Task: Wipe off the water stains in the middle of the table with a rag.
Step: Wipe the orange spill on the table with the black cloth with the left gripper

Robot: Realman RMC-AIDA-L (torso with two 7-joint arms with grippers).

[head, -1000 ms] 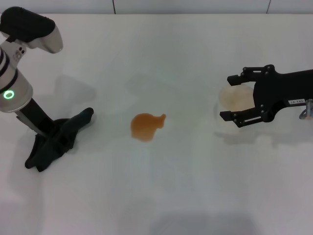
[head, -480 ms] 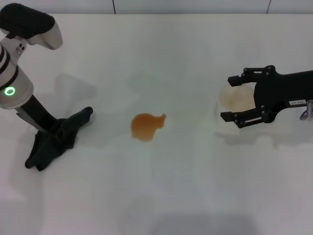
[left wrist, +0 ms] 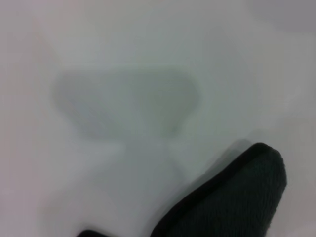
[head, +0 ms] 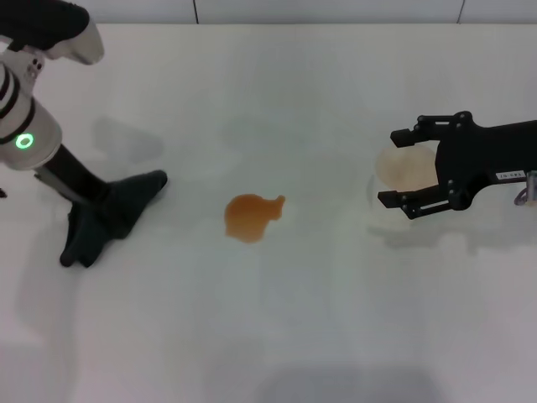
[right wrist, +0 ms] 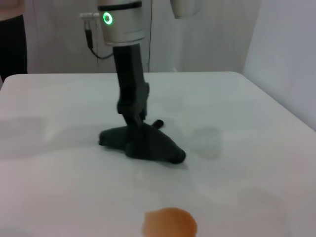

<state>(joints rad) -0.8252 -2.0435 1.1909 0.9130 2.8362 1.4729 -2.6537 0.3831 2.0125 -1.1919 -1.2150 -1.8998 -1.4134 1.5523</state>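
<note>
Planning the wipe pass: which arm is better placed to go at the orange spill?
Left. The left gripper is down on the rag, beside the spill. The right gripper is open around the paper cup, without a rag.

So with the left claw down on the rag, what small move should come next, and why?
Probably slide the left claw sideways across the table, dragging the rag toward the water stains. The rag lies apart from the orange blob, which looks untouched. The right claw sits open around the cup, out of that path.
</note>
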